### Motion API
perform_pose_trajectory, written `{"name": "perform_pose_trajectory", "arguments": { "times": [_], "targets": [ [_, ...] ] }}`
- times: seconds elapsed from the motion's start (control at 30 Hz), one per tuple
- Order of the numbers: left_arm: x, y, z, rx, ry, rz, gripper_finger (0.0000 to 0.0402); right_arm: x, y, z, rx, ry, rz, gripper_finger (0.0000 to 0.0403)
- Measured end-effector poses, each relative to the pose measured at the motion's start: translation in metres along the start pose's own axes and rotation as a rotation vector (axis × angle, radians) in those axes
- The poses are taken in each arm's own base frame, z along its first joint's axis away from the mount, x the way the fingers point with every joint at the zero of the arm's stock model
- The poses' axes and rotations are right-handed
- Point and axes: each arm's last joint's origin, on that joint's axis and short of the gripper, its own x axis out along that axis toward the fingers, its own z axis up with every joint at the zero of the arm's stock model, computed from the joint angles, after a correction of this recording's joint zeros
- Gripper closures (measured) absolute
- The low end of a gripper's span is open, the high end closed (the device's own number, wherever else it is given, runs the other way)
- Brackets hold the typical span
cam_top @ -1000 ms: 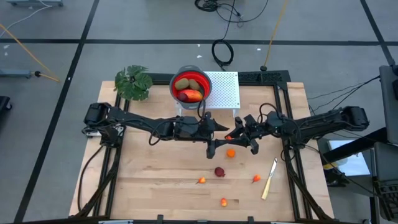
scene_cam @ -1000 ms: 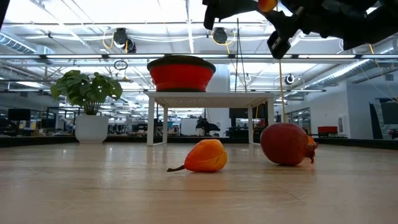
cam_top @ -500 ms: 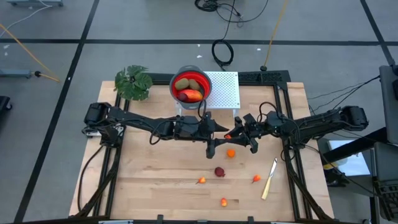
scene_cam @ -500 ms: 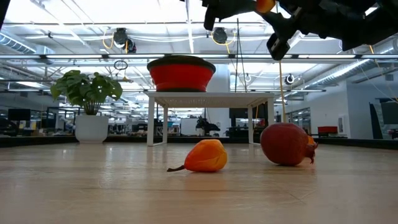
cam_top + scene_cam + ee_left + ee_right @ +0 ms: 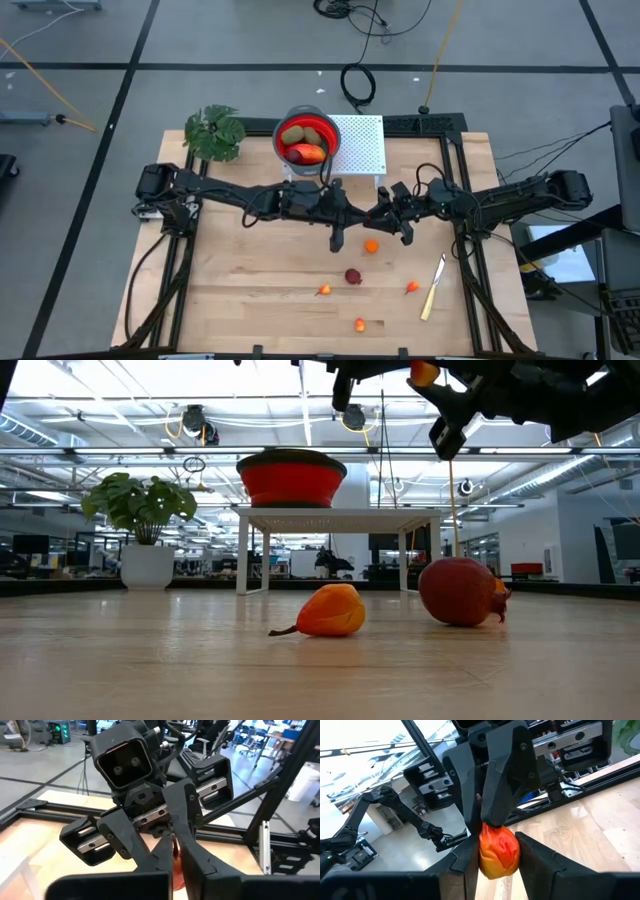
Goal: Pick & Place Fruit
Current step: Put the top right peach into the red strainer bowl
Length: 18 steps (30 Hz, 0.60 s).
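Observation:
Above the middle of the table my right gripper (image 5: 375,216) is shut on an orange-red fruit (image 5: 499,851), which also shows at the low view's top edge (image 5: 423,372). My left gripper (image 5: 356,214) meets it nose to nose, its fingers (image 5: 490,810) shut on the fruit's top end. A red bowl (image 5: 306,137) on a white stand (image 5: 358,145) holds olive-brown ovals and a red-orange piece. Loose on the table lie an orange fruit (image 5: 371,246), a dark red round (image 5: 353,276) and small orange bits (image 5: 323,290).
A pale-handled knife (image 5: 433,287) lies at the right front. A leafy green plant (image 5: 214,133) stands at the back left, beside the bowl. Black frame rails run along both table sides.
My left gripper has closed on the fruit's top end. The right gripper has stayed in place, holding the fruit.

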Motion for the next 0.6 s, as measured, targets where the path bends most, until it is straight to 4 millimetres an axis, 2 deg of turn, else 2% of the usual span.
{"name": "perform_pose_trajectory", "arguments": {
  "times": [0.6],
  "targets": [
    [0.0,0.0014,-0.0004,-0.028,0.011,-0.025,0.04,0.0,0.0,-0.0001,0.007,0.001,0.0,0.0291]
  ]
}}
